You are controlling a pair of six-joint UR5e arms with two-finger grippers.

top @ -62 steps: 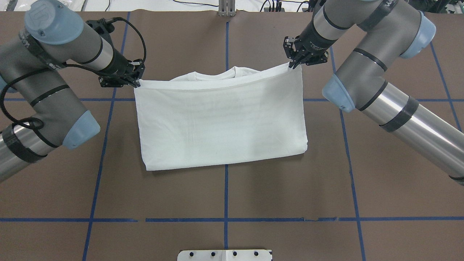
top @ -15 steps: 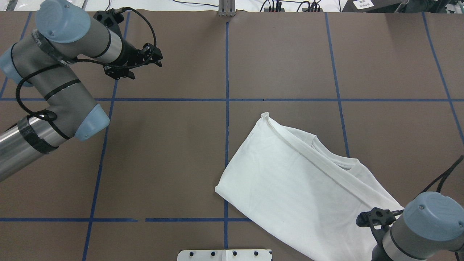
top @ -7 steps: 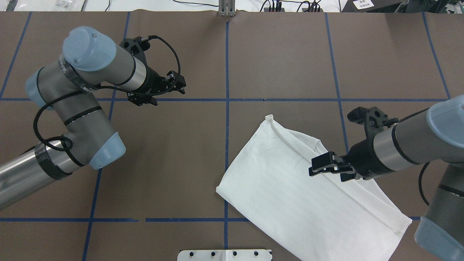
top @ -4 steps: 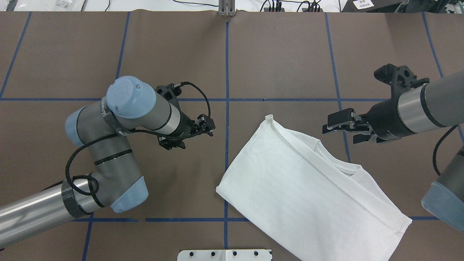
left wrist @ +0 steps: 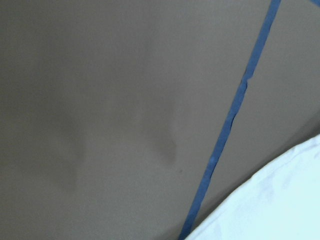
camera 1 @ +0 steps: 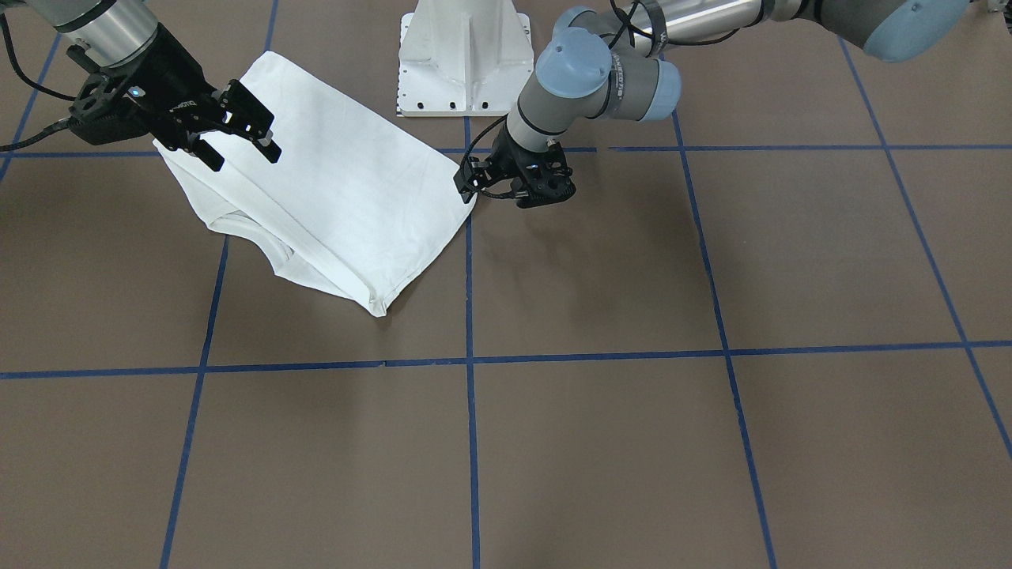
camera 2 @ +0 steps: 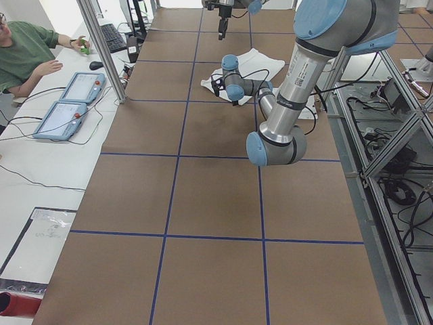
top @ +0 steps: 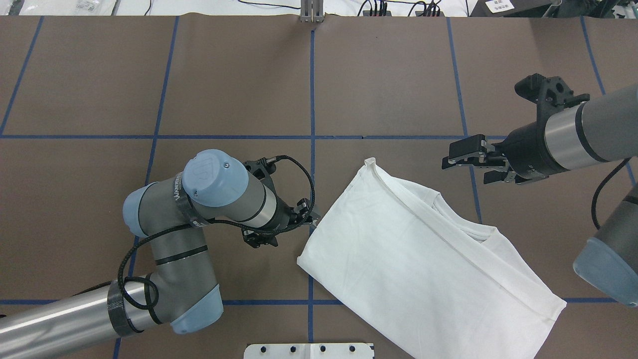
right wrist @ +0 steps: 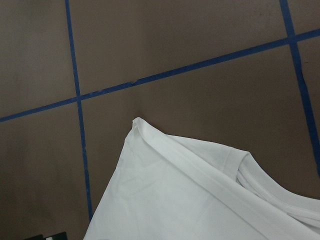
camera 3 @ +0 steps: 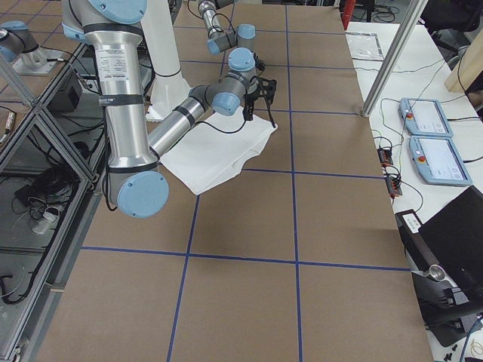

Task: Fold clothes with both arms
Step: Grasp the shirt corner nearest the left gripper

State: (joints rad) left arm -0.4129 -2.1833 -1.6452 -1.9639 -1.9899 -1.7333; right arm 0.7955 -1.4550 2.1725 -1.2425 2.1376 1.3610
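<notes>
- on the brown surface (top: 239, 89), toward the robot's right, the white t-shirt (top: 423, 259) lies folded and slanted.
- left pincer (top: 310, 220) sits at its left edge, open.
- right pincer (top: 468, 167) hovers open, empty, near the collar.
- probably regrasping; next, each pincer needs a corner.
- no container shows.

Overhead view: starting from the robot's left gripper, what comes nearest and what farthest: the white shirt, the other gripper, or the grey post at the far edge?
1. The white shirt, right beside the left gripper.
2. The right gripper, across to the right.
3. The grey post, table's far edge.
</notes>
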